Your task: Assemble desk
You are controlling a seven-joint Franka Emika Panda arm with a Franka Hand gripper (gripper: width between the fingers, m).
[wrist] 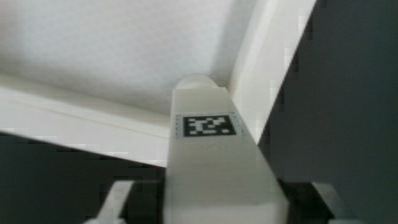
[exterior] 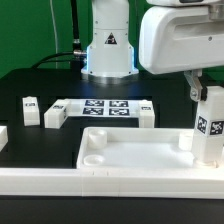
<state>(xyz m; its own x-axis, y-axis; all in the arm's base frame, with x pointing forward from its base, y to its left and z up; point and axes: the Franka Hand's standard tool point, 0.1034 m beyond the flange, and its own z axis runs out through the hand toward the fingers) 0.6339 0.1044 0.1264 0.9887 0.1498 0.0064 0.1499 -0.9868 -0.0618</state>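
Claw [exterior: 207, 100] of the Panda arm straddles an upright white tagged leg [exterior: 211, 132] at the exterior view's right, by the near corner of the white desk tabletop [exterior: 130, 160] and just beside the far corner's round socket [exterior: 185, 140]. In the wrist view the leg [wrist: 214, 150] stands between the two fingers [wrist: 121, 200], with its tag facing the camera and the tabletop [wrist: 89, 50] beyond its tip. Thin dark slivers show on either side of the leg, but the pads are pressing on it. It is not clear whether the leg's foot rests on the white tabletop or hangs clear of it.

The likely hazard is a weak or off-centre hold. If the fingers meet the leg unevenly, the pads may slip round it as it is turned in the socket. The tabletop appears to lie loose on the table, so a leg turned askew may shove the whole tray rather than seat. Spare legs [exterior: 53, 117] beside the marker board [exterior: 105, 107] stand well apart from the claw and look out of harm's way.
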